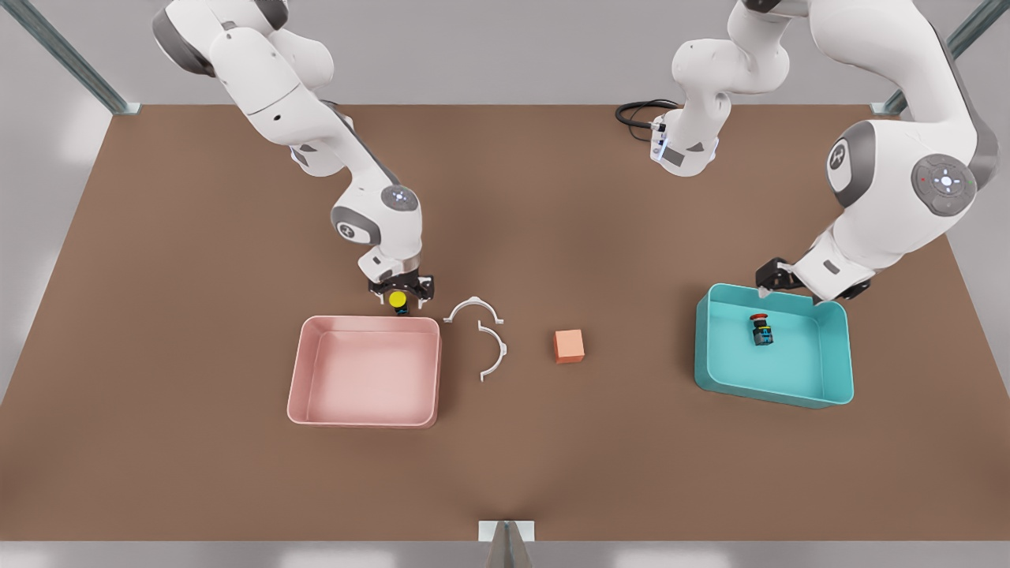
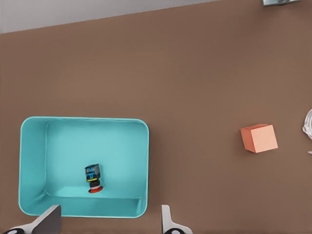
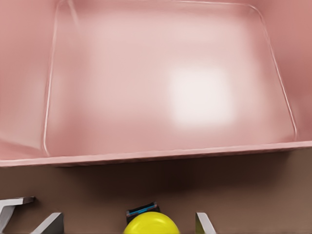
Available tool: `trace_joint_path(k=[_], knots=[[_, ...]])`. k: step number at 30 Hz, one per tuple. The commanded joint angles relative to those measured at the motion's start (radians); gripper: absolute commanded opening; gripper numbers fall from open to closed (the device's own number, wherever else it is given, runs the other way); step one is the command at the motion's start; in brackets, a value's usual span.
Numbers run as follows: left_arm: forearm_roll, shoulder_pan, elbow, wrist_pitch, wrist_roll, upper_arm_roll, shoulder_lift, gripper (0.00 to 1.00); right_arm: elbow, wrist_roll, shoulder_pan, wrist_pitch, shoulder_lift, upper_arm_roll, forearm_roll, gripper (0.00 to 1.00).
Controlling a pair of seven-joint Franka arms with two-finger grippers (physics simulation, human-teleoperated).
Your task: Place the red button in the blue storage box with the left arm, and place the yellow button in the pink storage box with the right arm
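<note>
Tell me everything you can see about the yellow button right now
The yellow button has a round, glossy yellow cap on a small dark body with a blue band. The right gripper is open around it, a finger on either side, with it just outside the far wall of the pink storage box, on the side away from the front camera. It is not yet in the box, and whether it touches the table cannot be told.
</note>
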Motion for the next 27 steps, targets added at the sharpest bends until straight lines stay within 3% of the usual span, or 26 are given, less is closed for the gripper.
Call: trace_joint_path(k=[1, 13, 18, 27], knots=[[0.001, 0.001, 0.001, -0.002, -0.062, 0.0, 0.0, 1.0, 0.002, 0.099, 0.0, 0.002, 0.012, 0.001, -0.021, 1.0], [0.001, 0.003, 0.001, -0.002, -0.065, 0.0, 0.02, 1.0, 0.042, 0.104, 0.02, 0.004, 0.11, 0.007, -0.033, 1.0], [0.001, 0.001, 0.001, -0.002, -0.065, 0.0, 0.02, 1.0, 0.045, 0.104, 0.022, 0.005, 0.112, 0.007, -0.031, 0.72], [0.001, 0.003, 0.001, -0.002, -0.062, 0.0, 0.02, 1.0, 0.045, 0.102, 0.02, 0.015, 0.11, 0.004, -0.033, 0.63]])
